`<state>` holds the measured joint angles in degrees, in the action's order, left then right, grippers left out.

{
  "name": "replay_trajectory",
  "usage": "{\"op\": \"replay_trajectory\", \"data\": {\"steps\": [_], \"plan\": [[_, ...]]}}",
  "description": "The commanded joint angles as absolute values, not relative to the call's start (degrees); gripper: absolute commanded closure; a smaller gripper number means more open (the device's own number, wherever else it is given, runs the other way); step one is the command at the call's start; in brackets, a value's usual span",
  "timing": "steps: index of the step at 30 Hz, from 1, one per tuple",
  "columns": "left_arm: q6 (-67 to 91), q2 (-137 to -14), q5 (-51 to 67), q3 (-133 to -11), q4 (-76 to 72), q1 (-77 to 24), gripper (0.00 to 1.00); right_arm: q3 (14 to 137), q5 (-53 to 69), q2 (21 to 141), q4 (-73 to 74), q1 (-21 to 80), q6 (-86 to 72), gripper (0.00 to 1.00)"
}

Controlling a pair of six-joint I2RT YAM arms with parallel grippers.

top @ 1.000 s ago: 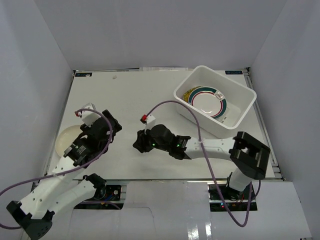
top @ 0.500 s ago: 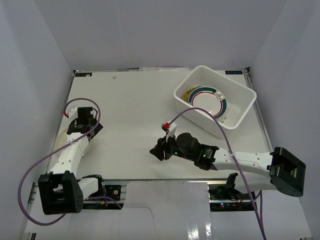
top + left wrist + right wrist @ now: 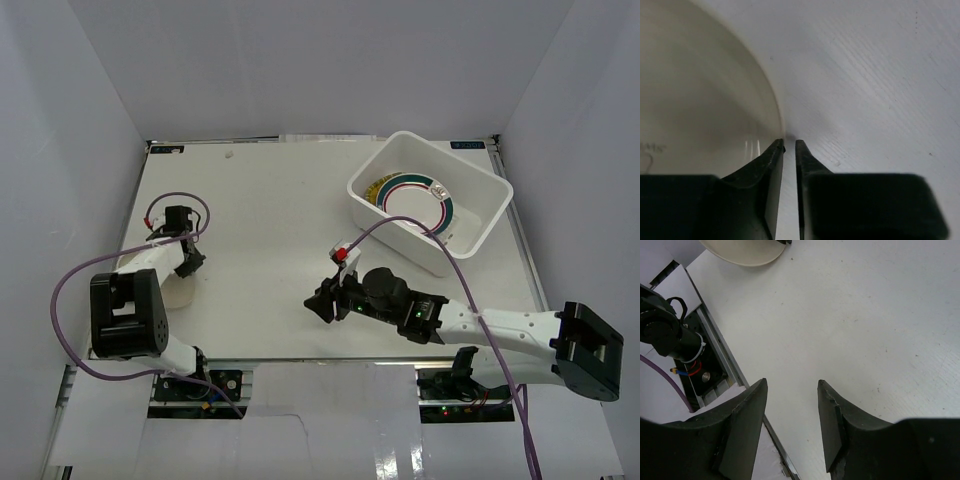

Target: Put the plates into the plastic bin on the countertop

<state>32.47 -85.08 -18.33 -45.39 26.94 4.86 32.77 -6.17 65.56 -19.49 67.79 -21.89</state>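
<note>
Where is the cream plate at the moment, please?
In the top view the cream plate lies at the countertop's left edge, toward the near side, with the left gripper right at its rim.

Overhead view looks down on the whole counter (image 3: pixel 260 200); both close wrist views share the cream plate (image 3: pixel 742 250).

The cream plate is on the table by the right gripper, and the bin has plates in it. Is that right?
Not quite: the cream plate sits by the left gripper, as the left wrist view shows. The bin does hold plates.
</note>
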Motion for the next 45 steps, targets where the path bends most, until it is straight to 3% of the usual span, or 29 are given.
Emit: {"op": "replay_trajectory", "data": {"steps": [1,4,15,28,31,34,35,37,41,45], "plan": [[30.68,-85.78,-17.84,-46.93,25.84,5.45,0.76,33.22,-8.6,63.9,-19.43,67.94,-19.95,0.49],[30.68,-85.08,-18.19,-46.58,26.46,5.45,0.75,34.19,-9.05,63.37,-18.64,67.85,-19.51,0.47],[29.0,-73.83,-17.84,-44.83,29.44,5.45,0.39,34.98,-8.53,65.39,-18.63,67.94,-19.16,0.46],[34.8,-75.14,-17.4,-41.66,35.25,5.54,0.37,33.93,-9.14,65.39,-18.63,67.94,-19.6,0.44],[34.98,-79.0,-17.67,-41.75,33.58,5.54,0.44,33.05,-9.75,64.43,-18.72,67.94,-19.77,0.43],[35.24,-80.77,-16.79,-42.98,32.87,5.54,0.69,32.26,-10.72,63.28,-18.63,67.85,-19.86,0.43],[34.81,-80.42,-15.66,-43.07,32.26,5.54,0.87,32.26,-10.9,62.76,-18.28,67.85,-19.86,0.43],[34.37,-79.63,-14.16,-43.24,31.82,5.45,1.0,32.26,-11.16,62.4,-17.85,67.59,-19.6,0.41],[31.3,-75.16,-6.1,-42.72,30.24,2.92,1.0,34.53,-9.24,61.79,-12.67,61.3,-19.16,0.26],[28.57,-68.92,-0.88,-42.28,28.57,-6.83,1.0,37.78,3.47,60.56,-10.37,50.56,-20.47,0.13]]}}
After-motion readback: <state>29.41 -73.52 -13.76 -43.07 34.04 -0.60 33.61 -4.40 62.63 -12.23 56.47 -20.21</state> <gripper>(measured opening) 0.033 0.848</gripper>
